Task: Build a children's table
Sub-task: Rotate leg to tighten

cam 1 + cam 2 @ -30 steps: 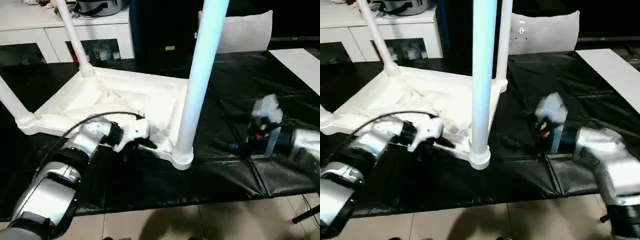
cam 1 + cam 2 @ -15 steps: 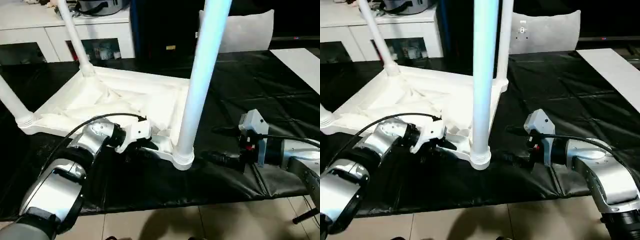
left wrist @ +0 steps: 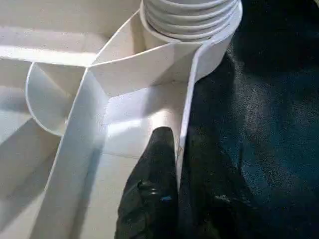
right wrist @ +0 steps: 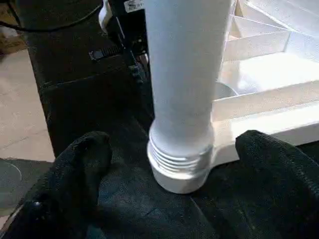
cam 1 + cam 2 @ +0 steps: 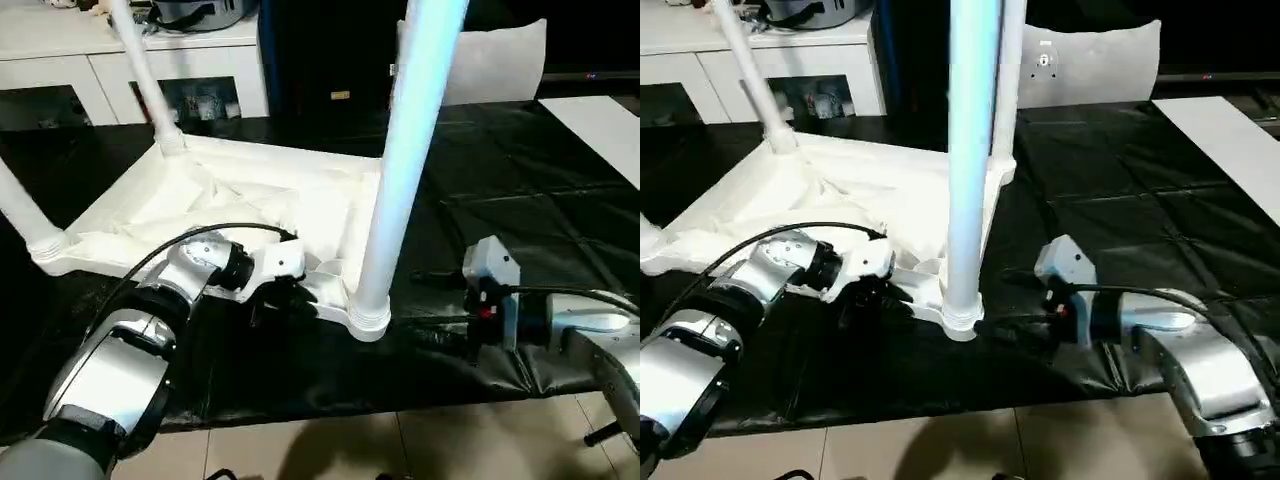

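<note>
Black sheeting point(image 5: 520, 200) covers the big work surface on which the upturned table top point(image 5: 250, 200) lies, ribbed underside facing up.

At the left gripper point(image 3: 175, 164), the two black fingers point(image 3: 154, 184) are pinched on the thin outer wall of the table top, one finger inside the rim and one outside it against the black cover. Just beyond these fingertips, the threaded base of the near leg point(image 3: 192, 17) is seated in its round corner socket point(image 5: 366, 318), and a curved rib is seen inside the rim beside the inner finger.

The right gripper point(image 4: 174, 164) is held wide, its two black fingers point(image 4: 82, 164) standing well apart on either side of the same near leg point(image 4: 187, 74) without touching it. The ringed foot of that leg is seen between them, and the corner socket lies just ahead of the fingertips. Beyond the leg from this gripper, the left gripper's white housing and cable are seen at the rim.

Farther from the fingers, a second leg point(image 5: 140, 70) is planted upright in the far corner, and a third leg point(image 5: 22, 210) rises from the corner well out past the left forearm point(image 5: 120, 360). A fourth leg point(image 5: 1010, 80) is seen behind the near one.

Behind the work surface a white cabinet point(image 5: 90, 60) with glass doors is seen; small items are dimly visible inside, too unclear to name. A white sheet point(image 5: 600, 125) lies on the black cover well beyond the right gripper.
</note>
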